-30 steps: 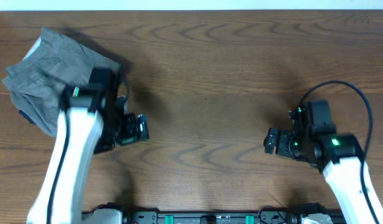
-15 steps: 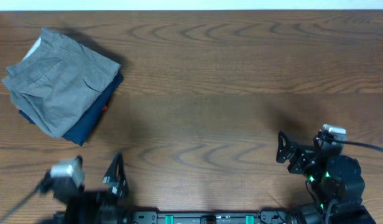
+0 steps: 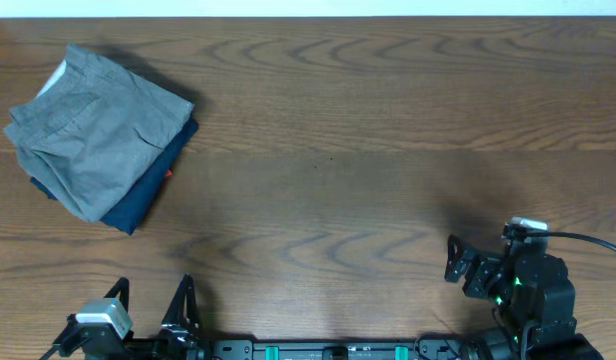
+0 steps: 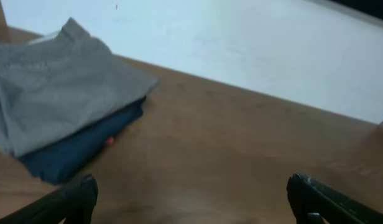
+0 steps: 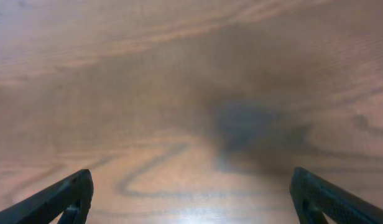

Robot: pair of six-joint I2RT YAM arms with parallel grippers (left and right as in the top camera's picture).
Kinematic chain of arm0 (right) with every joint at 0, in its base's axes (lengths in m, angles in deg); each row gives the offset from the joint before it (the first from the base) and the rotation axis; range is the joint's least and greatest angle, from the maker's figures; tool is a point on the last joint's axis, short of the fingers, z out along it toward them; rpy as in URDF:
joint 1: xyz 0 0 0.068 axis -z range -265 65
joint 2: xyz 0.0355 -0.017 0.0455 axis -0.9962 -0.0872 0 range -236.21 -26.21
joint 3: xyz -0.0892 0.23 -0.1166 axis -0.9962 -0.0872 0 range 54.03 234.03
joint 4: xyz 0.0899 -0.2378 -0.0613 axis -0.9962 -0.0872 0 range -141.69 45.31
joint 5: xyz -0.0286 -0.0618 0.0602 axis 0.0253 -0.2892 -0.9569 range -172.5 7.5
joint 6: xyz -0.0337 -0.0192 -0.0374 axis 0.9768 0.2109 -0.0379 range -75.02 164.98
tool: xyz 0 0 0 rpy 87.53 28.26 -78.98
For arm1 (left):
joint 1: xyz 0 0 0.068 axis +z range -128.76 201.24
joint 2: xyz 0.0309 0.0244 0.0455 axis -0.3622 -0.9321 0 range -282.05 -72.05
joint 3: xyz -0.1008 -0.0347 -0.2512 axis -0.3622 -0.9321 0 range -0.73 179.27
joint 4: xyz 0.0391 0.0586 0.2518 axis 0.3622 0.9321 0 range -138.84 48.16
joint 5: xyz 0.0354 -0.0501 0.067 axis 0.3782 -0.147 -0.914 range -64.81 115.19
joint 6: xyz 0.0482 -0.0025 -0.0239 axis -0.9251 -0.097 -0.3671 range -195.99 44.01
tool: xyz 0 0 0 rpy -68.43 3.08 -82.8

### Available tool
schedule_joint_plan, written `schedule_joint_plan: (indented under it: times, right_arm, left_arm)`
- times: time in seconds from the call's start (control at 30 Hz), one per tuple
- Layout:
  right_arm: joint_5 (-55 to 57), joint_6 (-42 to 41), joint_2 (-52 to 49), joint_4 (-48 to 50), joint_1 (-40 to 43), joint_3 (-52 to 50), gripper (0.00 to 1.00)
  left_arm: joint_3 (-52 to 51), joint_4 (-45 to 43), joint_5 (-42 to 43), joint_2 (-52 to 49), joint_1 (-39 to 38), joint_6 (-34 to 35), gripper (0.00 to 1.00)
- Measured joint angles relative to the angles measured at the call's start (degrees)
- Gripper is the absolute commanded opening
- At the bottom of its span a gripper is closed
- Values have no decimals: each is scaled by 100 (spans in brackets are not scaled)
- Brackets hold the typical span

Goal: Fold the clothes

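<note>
Wooden table (image 3: 388, 120), gray shorts (image 3: 93, 130), red tag (image 3: 169, 175)

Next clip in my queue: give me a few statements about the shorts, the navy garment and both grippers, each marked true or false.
1. The gray shorts lie folded on top of the navy garment. True.
2. The left gripper is shut on the shorts. False: it is open, empty and apart from them.
3. The right gripper is open over bare table. True.
4. The shorts lie on the right arm's side. False: they lie on the left arm's side, toward the far edge.
</note>
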Motion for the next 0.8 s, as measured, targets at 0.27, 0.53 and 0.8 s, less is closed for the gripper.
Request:
schedule_joint_plan:
  times: [0.27, 0.53, 0.8]
  right_arm:
    - [-2, 0, 385, -584, 59, -17, 99]
    - [-76, 505, 1626, 503, 632, -542, 99]
    - [-214, 1368, 1867, 2791, 780, -1646, 99]
  left_arm:
    - [0, 780, -15, 0, 0, 20, 98]
    - [-2, 1110, -13, 0, 0, 44, 98]
    - [-2, 1123, -13, -7, 0, 44, 98]
